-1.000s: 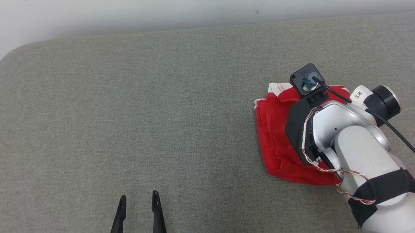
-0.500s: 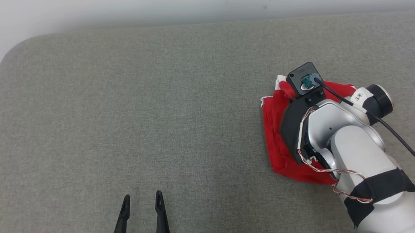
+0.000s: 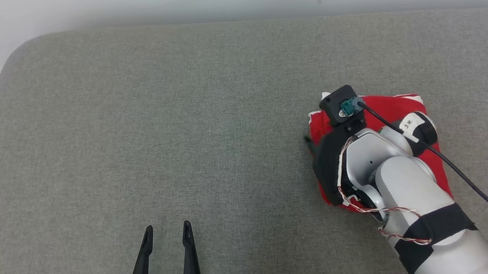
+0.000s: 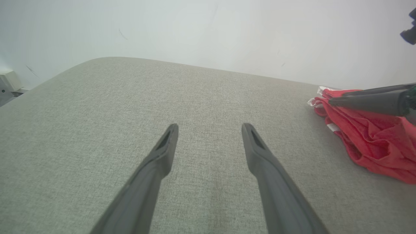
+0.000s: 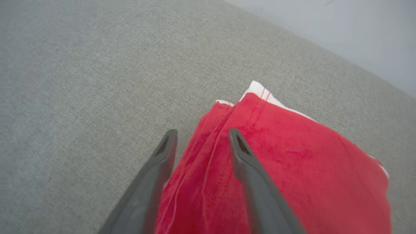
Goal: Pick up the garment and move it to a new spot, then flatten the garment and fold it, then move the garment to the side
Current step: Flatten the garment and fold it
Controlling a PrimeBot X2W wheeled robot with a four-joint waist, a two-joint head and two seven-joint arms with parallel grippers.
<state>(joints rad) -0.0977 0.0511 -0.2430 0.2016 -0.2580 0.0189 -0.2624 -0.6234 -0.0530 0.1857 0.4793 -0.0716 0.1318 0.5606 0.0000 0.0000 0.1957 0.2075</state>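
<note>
right tool point(image 5: 203, 131) parted, straddling folded red garment point(image 5: 292, 162) edge on grey surface point(image 3: 174, 118); left tool point(image 3: 167, 225) wide open, empty

Right arm point(image 3: 403, 181) hides much of garment point(image 3: 390, 104); left wrist view crops it

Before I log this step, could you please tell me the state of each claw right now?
Left claw: open, empty.
Right claw: open over the garment edge, not gripping it.

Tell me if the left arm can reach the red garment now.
Probably yes: bare grey fabric cushion lies between the left claw and the folded red cloth garment, though the right arm hangs over most of it.
</note>
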